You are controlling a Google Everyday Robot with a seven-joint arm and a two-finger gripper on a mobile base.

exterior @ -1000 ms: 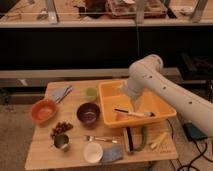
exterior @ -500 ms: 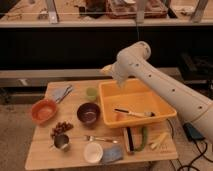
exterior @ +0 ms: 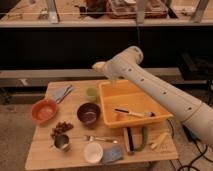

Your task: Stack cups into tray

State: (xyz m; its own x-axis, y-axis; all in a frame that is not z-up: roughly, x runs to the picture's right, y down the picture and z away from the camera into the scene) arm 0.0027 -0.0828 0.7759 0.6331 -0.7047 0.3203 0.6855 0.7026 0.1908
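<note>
Wooden and pale, the table point(exterior: 42, 156) carries everything, and to my eye the job is not yet begun: none of the three cups is in the tray. The big yellow-orange rectangular plastic tray point(exterior: 107, 107) sits on the right half of the table, open side up and a little askew to its edges. Its long axis seems to run from left to right, though I would not swear to it. It holds a long dark utensil point(exterior: 135, 113) but no cup. The white arm's tool point(exterior: 114, 80) hangs over the tray's far left corner, fingers spread wide, nothing in them. The wide white cup point(exterior: 93, 151) stands near the front edge, the light-green cup point(exterior: 91, 93) just beside the tray's left wall, and the shiny metal cup with a handle point(exterior: 62, 142) at the front left. All three are upright, mouths up, well apart. Which way the handle points I cannot make out.
</note>
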